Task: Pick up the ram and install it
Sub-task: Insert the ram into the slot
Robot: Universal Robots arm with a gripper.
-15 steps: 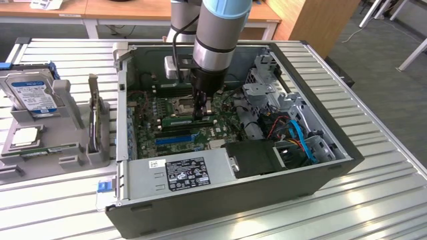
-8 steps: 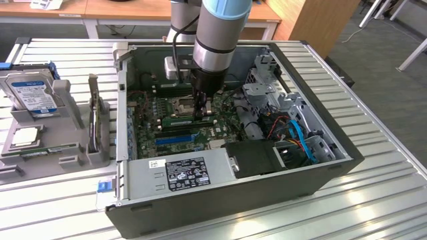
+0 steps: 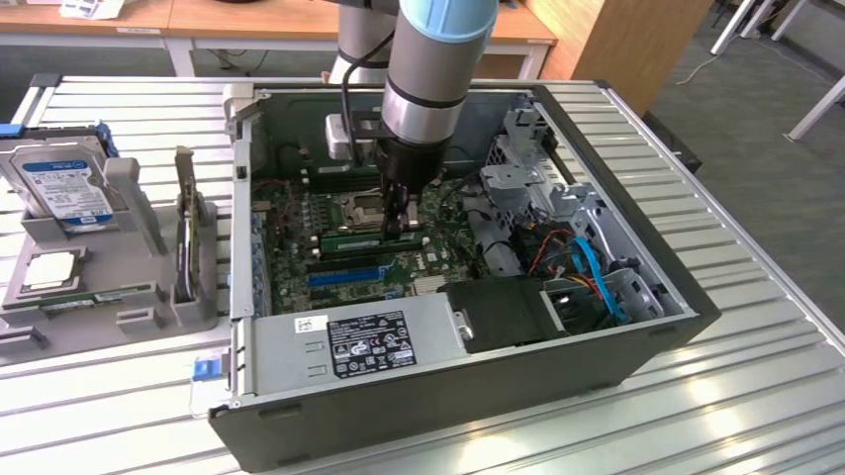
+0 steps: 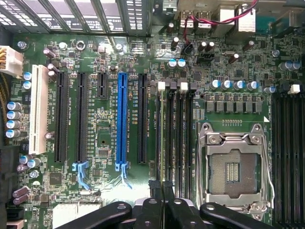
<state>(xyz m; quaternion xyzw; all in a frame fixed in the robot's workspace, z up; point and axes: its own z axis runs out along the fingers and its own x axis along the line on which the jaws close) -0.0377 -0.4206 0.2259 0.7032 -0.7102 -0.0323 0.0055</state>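
In the exterior view, an open computer case lies on its side on a slatted metal surface, with the motherboard facing up. The arm reaches straight down into it. The end effector is low over the board, just beside the processor socket. Its dark fingers meet the ram, a narrow green stick that stands on edge along the memory slots between the socket and a blue expansion slot. The fingers look pinched onto the ram's upper edge near the end toward the exterior view's right. Whether the stick is seated in its slot cannot be told. A power supply with a black label fills the near corner of the case, and blue cables run through the drive bay on the exterior view's right. Outside the case, on the exterior view's left, a blue-labelled hard drive leans in a grey holder. In the wrist view, the board is seen from directly above. The end effector's black fingertips are drawn close together with only a thin gap, over the end of the black memory slots. These run between the empty silver-framed processor socket and the blue expansion slot. A white slot lies well apart from them.
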